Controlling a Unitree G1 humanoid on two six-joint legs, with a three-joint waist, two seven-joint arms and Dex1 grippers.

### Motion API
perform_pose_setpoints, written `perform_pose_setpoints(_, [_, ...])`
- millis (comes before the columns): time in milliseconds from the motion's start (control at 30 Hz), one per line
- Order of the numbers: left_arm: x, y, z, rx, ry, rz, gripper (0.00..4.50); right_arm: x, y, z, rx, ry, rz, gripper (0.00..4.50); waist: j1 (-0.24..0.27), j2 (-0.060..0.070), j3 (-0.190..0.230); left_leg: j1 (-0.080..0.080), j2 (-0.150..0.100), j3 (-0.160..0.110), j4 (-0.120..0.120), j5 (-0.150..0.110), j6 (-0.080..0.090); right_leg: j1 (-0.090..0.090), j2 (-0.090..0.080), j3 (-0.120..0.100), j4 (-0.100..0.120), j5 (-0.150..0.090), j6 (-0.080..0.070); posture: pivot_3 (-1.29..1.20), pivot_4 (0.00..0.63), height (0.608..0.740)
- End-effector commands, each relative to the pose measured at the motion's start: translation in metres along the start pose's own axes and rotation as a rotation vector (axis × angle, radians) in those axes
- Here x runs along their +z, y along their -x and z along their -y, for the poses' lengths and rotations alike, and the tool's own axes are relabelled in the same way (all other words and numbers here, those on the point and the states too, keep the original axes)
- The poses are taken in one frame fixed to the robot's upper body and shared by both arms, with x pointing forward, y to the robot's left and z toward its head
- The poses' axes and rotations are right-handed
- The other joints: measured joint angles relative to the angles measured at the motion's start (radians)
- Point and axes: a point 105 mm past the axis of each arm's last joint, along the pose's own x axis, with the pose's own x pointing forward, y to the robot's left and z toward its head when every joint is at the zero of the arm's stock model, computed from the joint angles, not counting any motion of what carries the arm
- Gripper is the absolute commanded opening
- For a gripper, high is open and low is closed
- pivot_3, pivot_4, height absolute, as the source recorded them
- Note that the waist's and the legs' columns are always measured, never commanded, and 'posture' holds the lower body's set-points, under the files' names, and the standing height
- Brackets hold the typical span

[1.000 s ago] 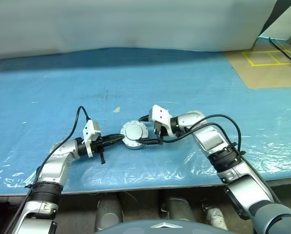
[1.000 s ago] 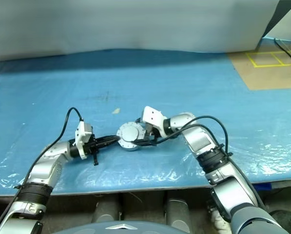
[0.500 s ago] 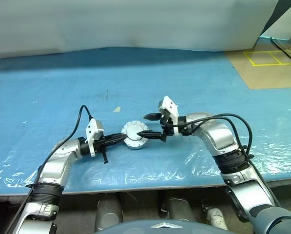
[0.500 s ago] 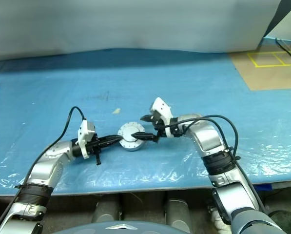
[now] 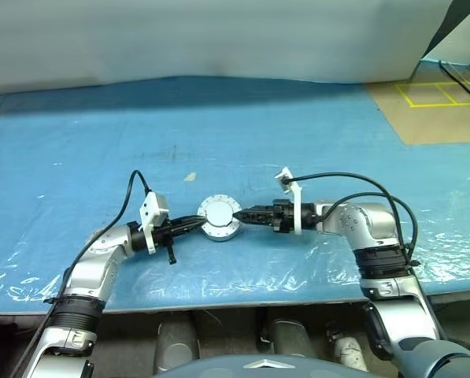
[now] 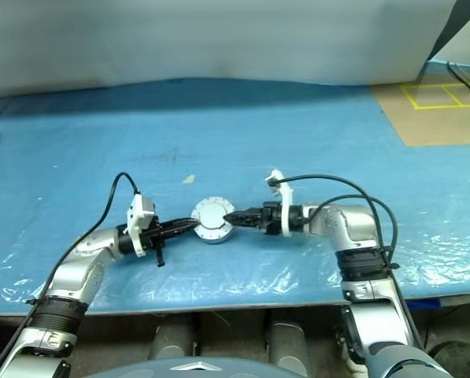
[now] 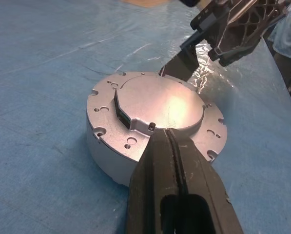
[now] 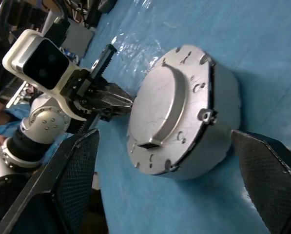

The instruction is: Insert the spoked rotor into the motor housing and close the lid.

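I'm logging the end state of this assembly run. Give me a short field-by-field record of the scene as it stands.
surface: blue sheet over the table
motor housing: sits flat on the sheet between the two claws
lid: on top of the housing, smooth face up
left claw: shut, tips at the lid's edge
right claw: open, one finger above the other at the housing's right side, gripping nothing

- One motor housing [image 5: 220,218], closed by one lid [image 7: 161,103].
- Two grippers: left gripper [image 5: 198,224], right gripper [image 5: 239,214].
- One blue sheet [image 5: 313,134].
- One small pale scrap [image 5: 189,177] on the sheet.
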Motion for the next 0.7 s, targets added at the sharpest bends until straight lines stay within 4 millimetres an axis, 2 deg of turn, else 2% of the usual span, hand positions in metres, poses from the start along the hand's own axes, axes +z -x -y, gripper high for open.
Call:
perform_pose_setpoints(33, [0.006,-0.001,0.002,-0.006,-0.022,0.009,0.00,-0.004,-0.008,-0.009,0.067,-0.065,0.004,4.47,0.000,0.000,0.000,0.000,0.000,0.000,0.000,0.000,-0.001,0.000,0.000,0.000,0.000,0.000,0.001,0.00,0.150,0.740])
perform_pose_setpoints(333, [0.005,0.001,0.003,0.003,-0.021,0.005,0.00,-0.009,-0.014,0.000,0.056,-0.128,0.005,4.47,0.000,0.000,0.000,0.000,0.000,0.000,-0.001,0.002,-0.003,0.000,0.000,0.000,0.000,0.000,0.000,0.00,0.150,0.740])
perform_pose_setpoints(500, [0.005,0.001,0.003,0.003,-0.021,0.005,0.00,-0.001,-0.013,0.000,0.087,-0.171,0.047,4.47,-0.001,0.000,0.000,0.000,0.000,0.000,-0.001,0.002,-0.003,0.000,0.000,0.000,0.000,-0.002,0.003,0.00,0.150,0.740])
perform_pose_setpoints(600, [0.004,0.002,0.004,0.002,-0.021,0.003,0.00,0.004,-0.012,0.001,0.093,-0.198,0.072,3.88,-0.001,0.000,0.000,0.000,0.000,0.000,-0.001,0.002,-0.003,0.000,0.000,0.000,0.000,-0.001,0.002,0.00,0.150,0.740])
perform_pose_setpoints(700, [0.004,0.002,0.004,0.000,-0.019,0.001,0.00,0.002,-0.012,0.003,0.077,-0.196,0.067,2.78,0.000,0.000,0.000,0.000,0.000,0.000,-0.001,0.002,-0.003,-0.001,0.000,0.000,0.000,0.000,-0.001,0.00,0.150,0.740])
